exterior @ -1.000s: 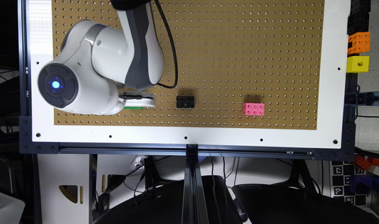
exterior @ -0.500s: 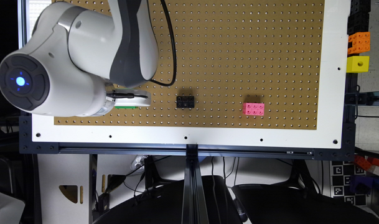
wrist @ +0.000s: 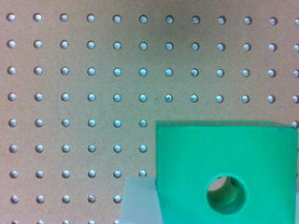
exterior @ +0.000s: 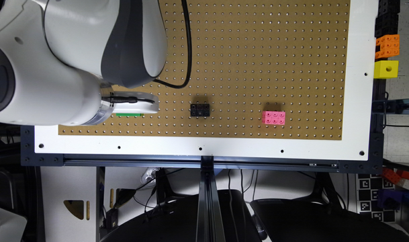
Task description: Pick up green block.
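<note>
Exterior view: my tool (exterior: 137, 107) hangs low over the pegboard bench (exterior: 258, 60), with a thin strip of the green block (exterior: 129, 115) showing just under its white body. The block sits near the bench's edge, at about 9 o'clock from the black brick (exterior: 200, 110), which in turn lies at 9 o'clock from the pink brick (exterior: 273, 118). The three make a rough line across the board, each well apart from the next. My arm (exterior: 56, 60), white and grey, covers the board above the tool, and a black cable (exterior: 187, 50) loops down beside it. Off the bench, at roughly 2 o'clock from the pink brick, a yellow cube (exterior: 385, 69) with a round hole stands under an orange brick (exterior: 387, 46).

Wrist view: the green block (wrist: 224, 163) sits close to the lens, its flat face square-on, the round hole (wrist: 226, 193) in that face plain to see, and the pegboard (wrist: 93, 93) spreads behind it. A pale shape (wrist: 138, 200) lies just beside the block. I cannot tell whether my tool is released or clenched on the block.
</note>
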